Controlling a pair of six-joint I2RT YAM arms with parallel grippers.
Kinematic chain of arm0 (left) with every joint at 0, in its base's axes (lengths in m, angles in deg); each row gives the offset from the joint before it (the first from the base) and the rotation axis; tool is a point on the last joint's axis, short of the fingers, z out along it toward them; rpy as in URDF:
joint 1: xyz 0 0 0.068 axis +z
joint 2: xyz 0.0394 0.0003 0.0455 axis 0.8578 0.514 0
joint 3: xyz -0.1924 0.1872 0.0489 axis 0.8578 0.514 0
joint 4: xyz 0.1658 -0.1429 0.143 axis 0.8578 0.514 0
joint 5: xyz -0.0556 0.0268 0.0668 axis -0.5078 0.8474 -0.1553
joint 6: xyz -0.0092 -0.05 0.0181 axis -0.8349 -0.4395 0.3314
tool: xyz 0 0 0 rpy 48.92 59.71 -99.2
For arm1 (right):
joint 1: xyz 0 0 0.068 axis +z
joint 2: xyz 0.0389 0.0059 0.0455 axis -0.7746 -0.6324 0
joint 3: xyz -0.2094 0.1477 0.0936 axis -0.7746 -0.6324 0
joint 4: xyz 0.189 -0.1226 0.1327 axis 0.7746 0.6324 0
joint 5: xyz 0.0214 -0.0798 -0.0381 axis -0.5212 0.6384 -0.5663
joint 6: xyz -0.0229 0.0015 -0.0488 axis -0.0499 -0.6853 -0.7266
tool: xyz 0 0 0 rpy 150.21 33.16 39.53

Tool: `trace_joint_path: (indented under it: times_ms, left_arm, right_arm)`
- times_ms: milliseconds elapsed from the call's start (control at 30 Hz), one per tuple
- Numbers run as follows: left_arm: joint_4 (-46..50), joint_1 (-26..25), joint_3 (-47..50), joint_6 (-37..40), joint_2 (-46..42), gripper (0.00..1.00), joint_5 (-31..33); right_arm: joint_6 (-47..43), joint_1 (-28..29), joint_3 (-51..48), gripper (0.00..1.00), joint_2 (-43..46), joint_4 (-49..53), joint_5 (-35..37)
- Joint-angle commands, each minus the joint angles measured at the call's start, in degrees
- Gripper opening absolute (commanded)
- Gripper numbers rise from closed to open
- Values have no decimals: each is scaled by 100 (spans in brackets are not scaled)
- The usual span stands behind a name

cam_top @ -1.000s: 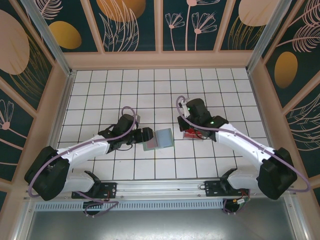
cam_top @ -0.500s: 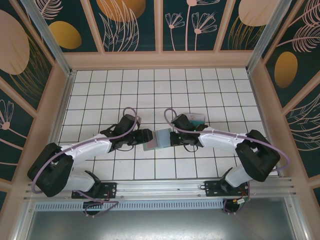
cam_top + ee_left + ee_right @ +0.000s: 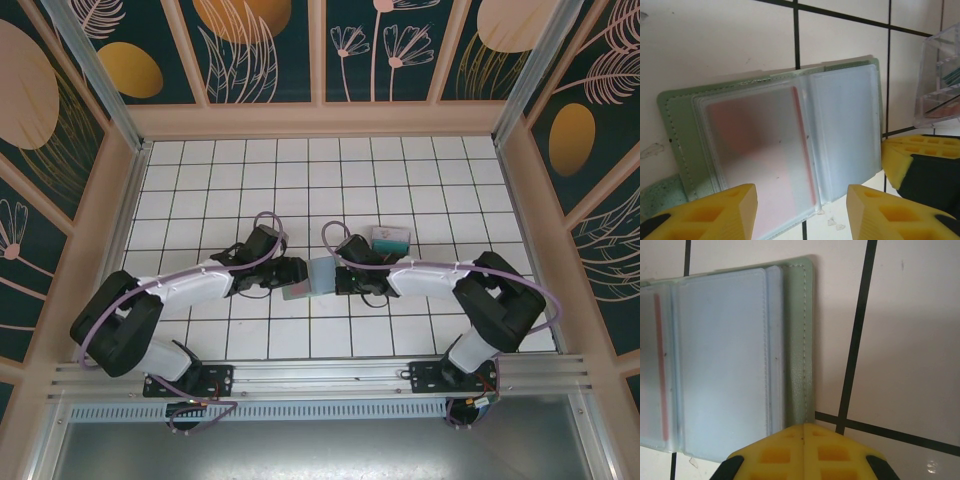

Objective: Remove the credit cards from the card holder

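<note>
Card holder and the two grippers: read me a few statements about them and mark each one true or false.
1. The card holder lies open on the tiled table. True.
2. A red card shows through one of its clear sleeves. True.
3. The right gripper has its fingers spread wide. False: they are closed together, at the holder's green edge.
4. The left gripper has its fingers pressed together. False: they stand apart, at the holder's edge.
5. The holder sits against the back wall. False: it lies between the two grippers, around the middle of the table.
</note>
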Motion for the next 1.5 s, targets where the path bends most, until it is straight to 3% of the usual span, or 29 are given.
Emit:
trace_joint_path:
  times_ms: [0,533,1133,1400,1467]
  left_arm:
    - [388,9,-101,129,52,51,279]
    - [360,9,-72,171,271,50,217]
    - [-155,-167,-255,223,565,50,-273]
    - [-139,-256,-428,231,514,56,-246]
    - [-90,-256,-446,250,518,66,-238]
  right_arm:
    - [136,73,-89,0,-152,42,65]
    - [118,101,-46,0,-187,150,65]
    - [160,162,10,0,-295,155,65]
    - [180,170,12,0,-303,149,65]
    - [189,172,12,0,-319,163,64]
